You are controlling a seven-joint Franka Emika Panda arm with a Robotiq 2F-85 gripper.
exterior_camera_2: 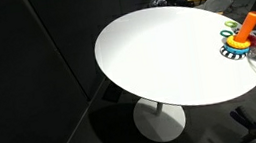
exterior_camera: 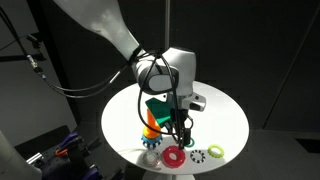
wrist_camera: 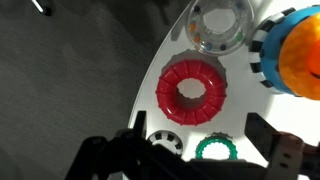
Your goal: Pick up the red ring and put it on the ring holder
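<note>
The red ring (wrist_camera: 192, 92) lies flat on the white table (wrist_camera: 240, 105), and it also shows near the front edge in an exterior view (exterior_camera: 171, 156). The ring holder (exterior_camera: 150, 128), an orange peg on a blue-and-white toothed base, stands just beside it; it appears at the right edge of the wrist view (wrist_camera: 296, 50) and far right in an exterior view (exterior_camera_2: 245, 29). My gripper (wrist_camera: 200, 130) is open and empty, hovering over the rings; in an exterior view (exterior_camera: 181, 128) it hangs above the red ring. The ring lies just beyond the fingertips.
A dark green ring (wrist_camera: 215, 150) and a white-black gear-like ring (wrist_camera: 163, 141) lie between my fingers. A clear round piece (wrist_camera: 218, 25) lies beyond the red ring. A yellow-green ring (exterior_camera: 216, 151) sits near the table edge. The table edge runs close to the rings.
</note>
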